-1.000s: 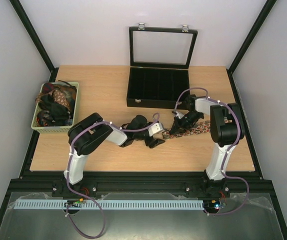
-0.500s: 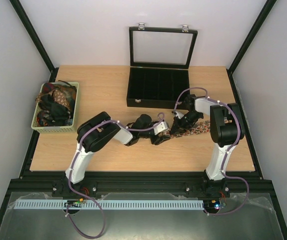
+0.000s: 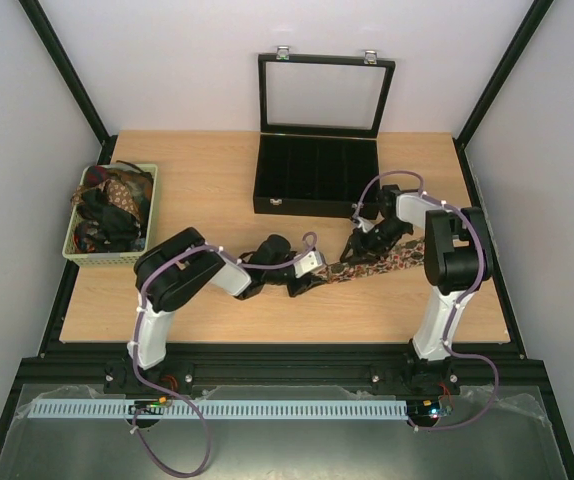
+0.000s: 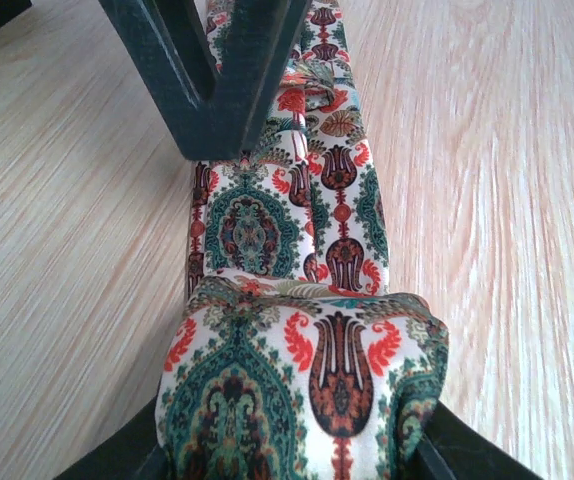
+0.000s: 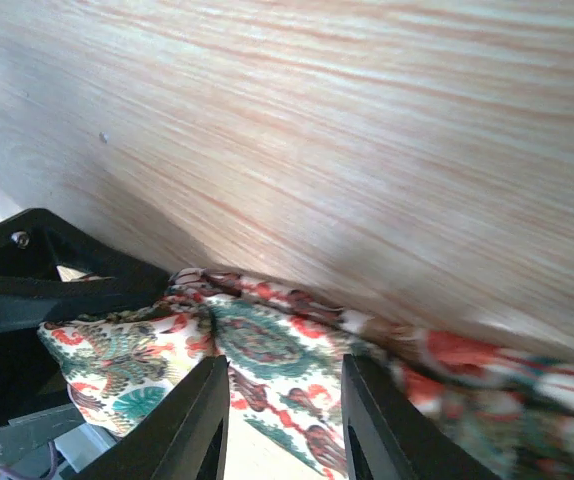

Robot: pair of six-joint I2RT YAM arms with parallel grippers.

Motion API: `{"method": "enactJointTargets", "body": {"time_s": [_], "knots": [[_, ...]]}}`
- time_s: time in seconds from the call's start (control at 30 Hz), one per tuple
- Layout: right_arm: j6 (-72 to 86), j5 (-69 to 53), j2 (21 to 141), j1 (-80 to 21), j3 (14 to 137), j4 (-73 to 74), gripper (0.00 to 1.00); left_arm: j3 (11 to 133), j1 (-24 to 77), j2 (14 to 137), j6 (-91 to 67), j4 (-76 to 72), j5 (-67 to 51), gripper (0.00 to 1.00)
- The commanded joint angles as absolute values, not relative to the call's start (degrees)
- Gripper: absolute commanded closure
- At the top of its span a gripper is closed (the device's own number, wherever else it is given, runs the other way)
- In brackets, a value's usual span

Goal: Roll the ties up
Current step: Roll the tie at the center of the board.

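Left end effector [image 3: 310, 270] has backed off slightly toward the table's [image 3: 217, 180] left edge versus half a second ago. It has also gone from wide to closed. Right end effector [image 5: 285, 368] was pinched shut and now stands apart.

Current state:
- tie [image 3: 392, 256] lies flat, right of table centre, just in front of the black case [image 3: 317, 175]. It runs from mid-table out toward the right edge.
- Its near end is turned over into a small roll [image 4: 302, 385], maybe one wrap, so the rolling looks barely begun.
- The roll fills the gap between the left fingers and touches both, so I read the left as clamped on it.
- Right fingers straddle the strip a short way along from the roll with nothing gripped. The fabric just shows through the gap.
- The other ties [image 3: 112, 205] sit in the green basket [image 3: 107, 260] at the left edge.

Risks from here:
- Nothing pins the tail. If the left winds or pulls now, the strip may drag across the wood instead of wrapping.
- The fabric looks slick and the roll is fat and soft. A light clamp could let it spring open, and a hard one could flatten it.
- The strip is not quite square to the left fingers, so further wraps could skew into a cone.
- Both end effectors are close together. A wrist turn could clip the right fingers.
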State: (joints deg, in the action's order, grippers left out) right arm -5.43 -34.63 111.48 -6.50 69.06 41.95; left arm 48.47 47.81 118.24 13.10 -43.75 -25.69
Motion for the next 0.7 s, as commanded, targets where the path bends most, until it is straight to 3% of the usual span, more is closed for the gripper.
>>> {"method": "enactJointTargets", "body": {"time_s": [0.0,0.3,0.5,0.67], "knots": [[-5.03,-34.88,111.67,-6.00,67.78,42.03,0.69,44.95,46.58,117.22,14.98,-35.65,-26.80,0.66],[-4.27,-28.62,113.20,-8.11,63.21,37.09,0.75,46.66,43.13,113.60,10.49,-32.21,-25.19,0.63],[-4.01,-28.06,113.80,-8.10,65.89,36.86,0.75,46.88,44.58,113.60,17.37,-26.56,-21.98,0.62],[-3.13,-39.59,110.51,-8.43,67.91,39.20,0.60,47.02,44.78,114.84,20.09,-21.64,-19.08,0.61]]}}
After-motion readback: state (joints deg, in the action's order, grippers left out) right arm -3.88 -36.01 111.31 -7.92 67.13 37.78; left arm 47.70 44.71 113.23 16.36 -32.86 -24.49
